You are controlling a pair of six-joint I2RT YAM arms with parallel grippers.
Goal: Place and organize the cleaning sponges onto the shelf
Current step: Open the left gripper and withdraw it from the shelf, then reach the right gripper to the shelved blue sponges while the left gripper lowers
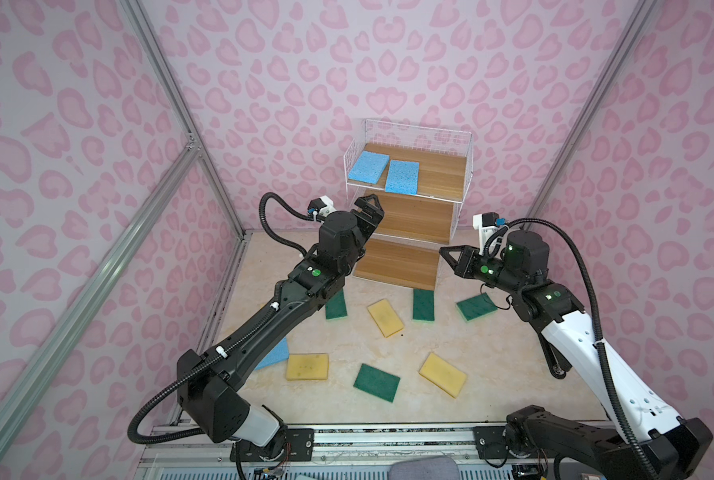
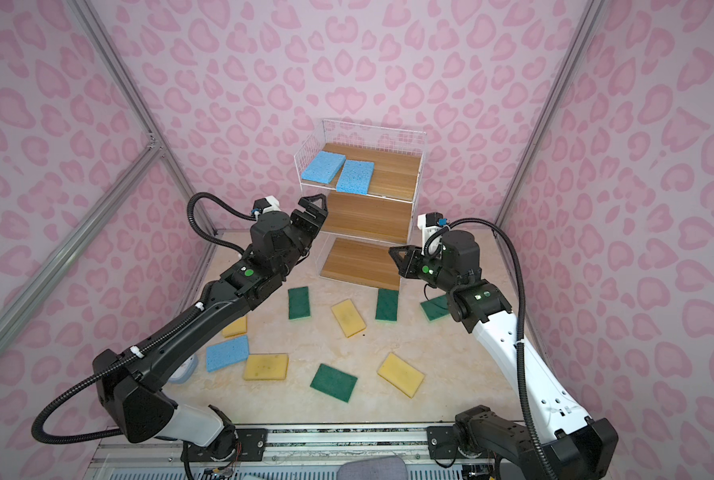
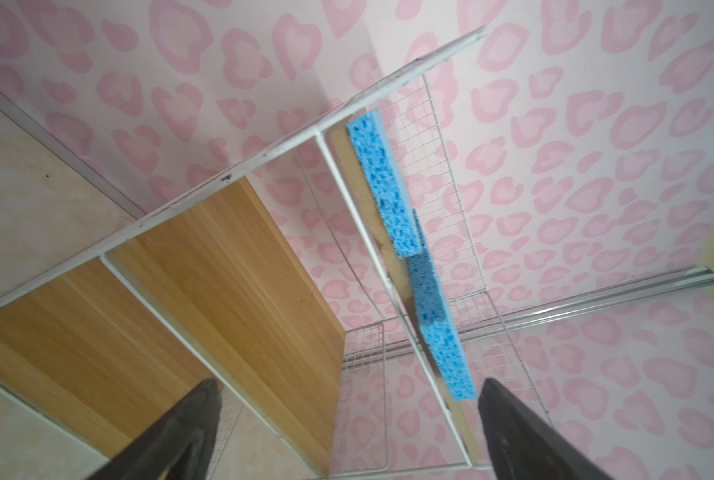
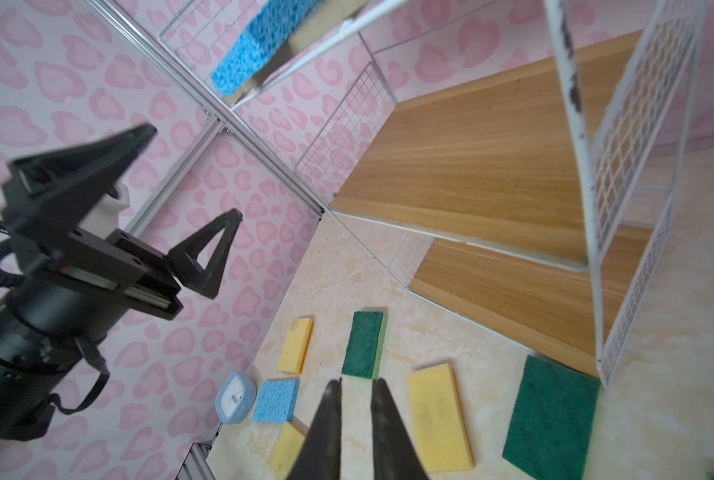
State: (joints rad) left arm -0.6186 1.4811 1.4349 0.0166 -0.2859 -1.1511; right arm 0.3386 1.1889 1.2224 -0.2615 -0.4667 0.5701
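The shelf (image 1: 442, 166) stands at the back of the table, white wire with three wooden boards. Two blue cleaning sponges (image 1: 368, 166) (image 1: 402, 176) lie on its top board; the lower boards are bare. Green (image 1: 423, 305), yellow (image 1: 385, 318) and blue (image 2: 227, 353) sponges lie scattered on the table in front. My left gripper (image 1: 369, 208) is open and empty beside the shelf's left edge at middle-board height, below the blue sponges (image 3: 388, 195). My right gripper (image 1: 446, 251) hovers high in front of the shelf's right side, its fingers nearly together with nothing between them (image 4: 358, 381).
A small light-blue clock (image 4: 236, 397) sits at the table's left edge next to the blue sponge. Pink patterned walls and metal frame posts (image 1: 189, 137) close in three sides. A green sponge (image 1: 476, 306) lies under the right arm.
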